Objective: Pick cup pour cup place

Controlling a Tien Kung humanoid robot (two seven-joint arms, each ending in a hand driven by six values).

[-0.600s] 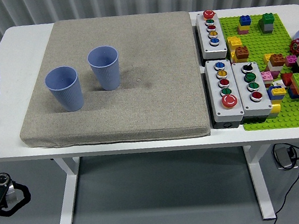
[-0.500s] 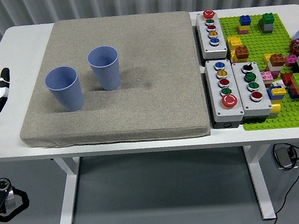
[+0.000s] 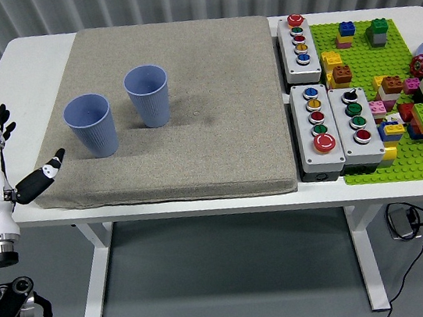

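Left hand [image 3: 9, 167] at the surface's left edge, fingers apart, empty. Both blue cups [image 3: 91, 126] upright on the grey mat [image 3: 189, 114]. Likely light, thin, crushable: grip mid-wall, gently.

White table [image 3: 201, 199] with grey mat [image 3: 213, 111], button boxes [image 3: 316, 128], green baseplate [image 3: 396, 125].

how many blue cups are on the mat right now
2. One blue cup stands at the grey mat's left side; the other blue cup stands just right of it, slightly farther back.
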